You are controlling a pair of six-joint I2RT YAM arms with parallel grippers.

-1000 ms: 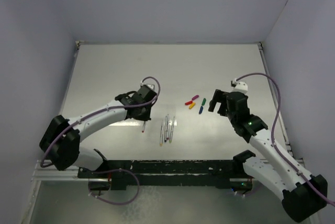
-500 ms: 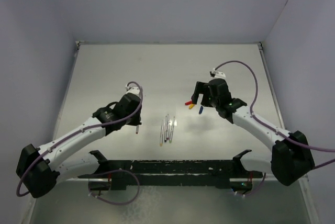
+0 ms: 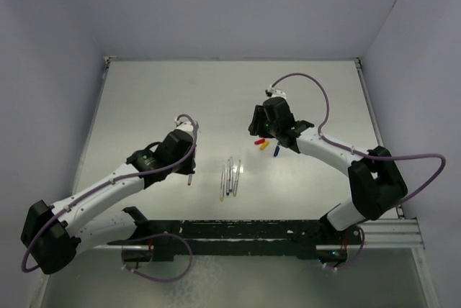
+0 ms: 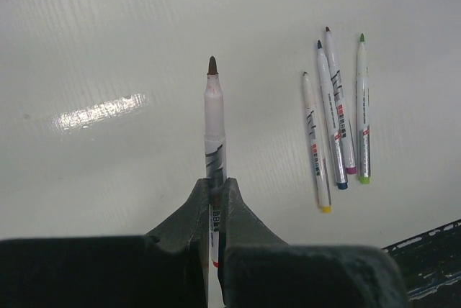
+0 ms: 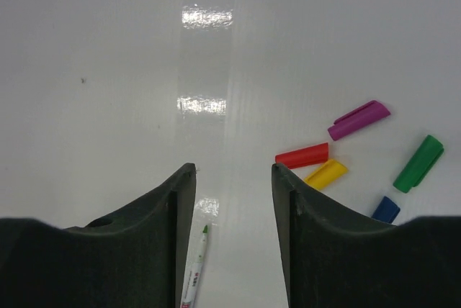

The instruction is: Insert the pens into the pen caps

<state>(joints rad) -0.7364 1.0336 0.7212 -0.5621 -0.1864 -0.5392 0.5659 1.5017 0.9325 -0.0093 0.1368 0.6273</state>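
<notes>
My left gripper (image 4: 215,187) is shut on a pen (image 4: 214,124) with a dark red tip that points away from the wrist; in the top view this gripper (image 3: 189,167) hovers left of the loose pens. Several pens (image 4: 338,117) lie side by side on the table (image 3: 230,175). My right gripper (image 5: 232,170) stands open with bare table between its fingers, just left of the pen caps: purple (image 5: 359,120), red (image 5: 302,155), yellow (image 5: 325,173), green (image 5: 418,163) and blue (image 5: 386,209). In the top view the right gripper (image 3: 259,129) hangs over the red cap (image 3: 259,141).
White table (image 3: 158,99) enclosed by pale walls on the left, right and far side. A black rail (image 3: 238,232) with the arm bases runs along the near edge. A green-tipped pen (image 5: 194,263) shows under the right gripper's left finger.
The right arm has swung forward and left to above the caps, and its jaws have narrowed. The left arm shifted left and higher with its pen, then held still.
</notes>
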